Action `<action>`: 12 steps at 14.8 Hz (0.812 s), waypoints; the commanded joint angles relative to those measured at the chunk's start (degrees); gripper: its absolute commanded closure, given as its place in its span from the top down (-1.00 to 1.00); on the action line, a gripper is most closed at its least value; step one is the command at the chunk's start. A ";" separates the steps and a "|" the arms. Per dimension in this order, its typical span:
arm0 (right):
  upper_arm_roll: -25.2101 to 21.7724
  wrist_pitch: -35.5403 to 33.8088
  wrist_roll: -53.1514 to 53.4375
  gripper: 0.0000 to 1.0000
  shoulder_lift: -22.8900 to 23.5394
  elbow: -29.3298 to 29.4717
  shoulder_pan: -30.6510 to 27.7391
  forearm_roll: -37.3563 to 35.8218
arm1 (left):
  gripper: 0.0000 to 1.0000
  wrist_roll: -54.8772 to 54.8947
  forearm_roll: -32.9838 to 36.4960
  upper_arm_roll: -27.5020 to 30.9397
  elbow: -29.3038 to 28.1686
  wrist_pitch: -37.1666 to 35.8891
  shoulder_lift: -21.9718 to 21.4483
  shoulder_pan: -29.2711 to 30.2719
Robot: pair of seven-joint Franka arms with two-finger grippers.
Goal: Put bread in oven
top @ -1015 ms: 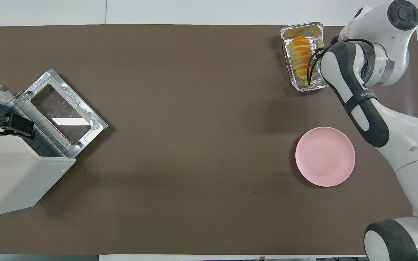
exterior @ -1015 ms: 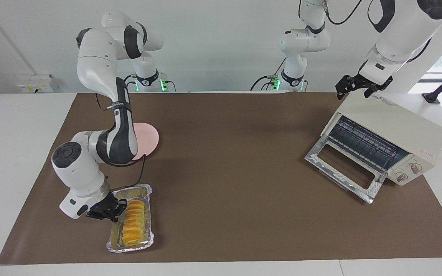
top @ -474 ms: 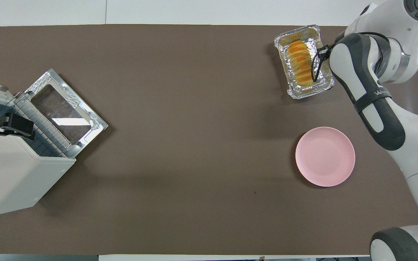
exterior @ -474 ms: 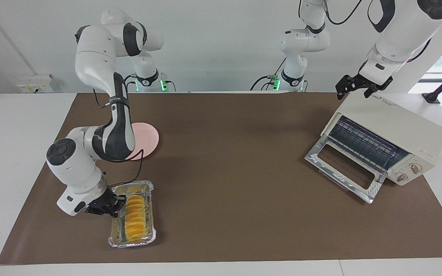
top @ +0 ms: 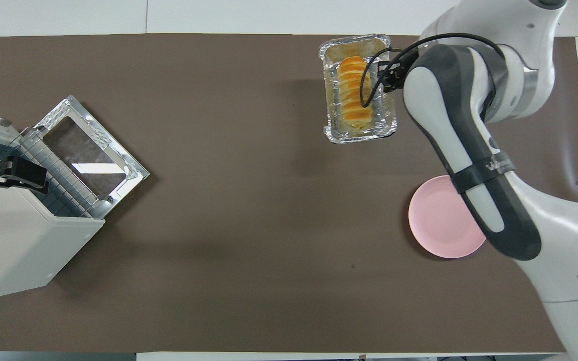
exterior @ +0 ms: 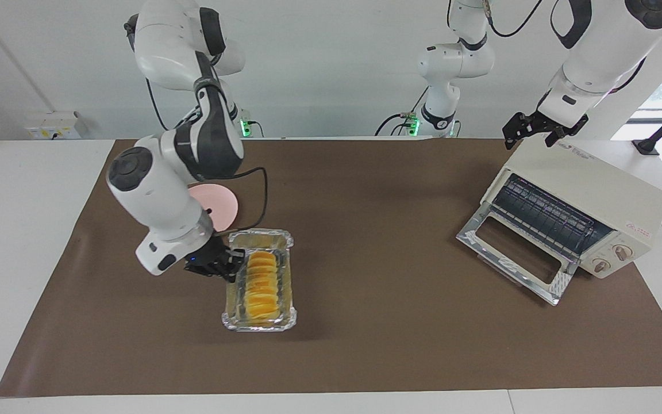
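Gripping the long rim of the foil tray (exterior: 260, 282), the right gripper (exterior: 228, 265) has its fingers closed on that edge, at the side toward the right arm's end of the table. The tray is lifted from the mat. Inside the tray lies the bread (exterior: 262, 279), a ridged yellow-orange loaf placed along the tray's length.

At the left arm's end stands the oven (exterior: 572, 207) with its glass door (exterior: 515, 259) dropped open and the wire rack (exterior: 543, 215) visible inside; nothing lies on the rack. The pink plate (exterior: 219, 204) is nearer to the robots than the tray.

All of this is on or over a brown mat (exterior: 365, 190) over a white table (exterior: 26, 190), with a white wall (exterior: 319, 63) at the robots' end.

The right arm bends down steeply to the tray. The left gripper (exterior: 529, 131) waits over the oven's top edge, its fingers spread wide and holding nothing.
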 commanded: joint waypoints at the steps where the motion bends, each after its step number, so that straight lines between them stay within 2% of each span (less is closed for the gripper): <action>1: -0.30 0.62 7.18 -1.00 -2.14 -3.63 4.94 1.11 | 1.00 0.18 -0.74 -0.01 -1.62 -0.23 -1.69 0.41; 3: -0.21 2.71 7.10 -1.00 -4.07 -8.28 7.23 2.24 | 1.00 0.18 -0.74 -0.01 -1.62 -0.23 -1.69 0.41; 4: -0.21 6.12 7.36 -1.00 -5.04 -11.52 9.33 3.21 | 1.00 0.18 -0.74 -0.01 -1.62 -0.23 -1.69 0.41; 7: -0.21 21.66 11.04 -1.00 -7.42 -23.47 14.52 4.36 | 1.00 0.18 -0.74 -0.01 -1.62 -0.32 -1.69 0.41; 9: -0.21 27.14 12.02 -1.00 -7.51 -27.18 16.37 4.36 | 1.00 0.18 -0.74 -0.01 -1.62 -0.32 -1.69 0.41; 12: -0.30 28.04 11.15 -1.00 -7.42 -28.51 17.87 4.10 | 1.00 0.18 -0.74 -0.01 -1.62 -0.23 -1.69 0.41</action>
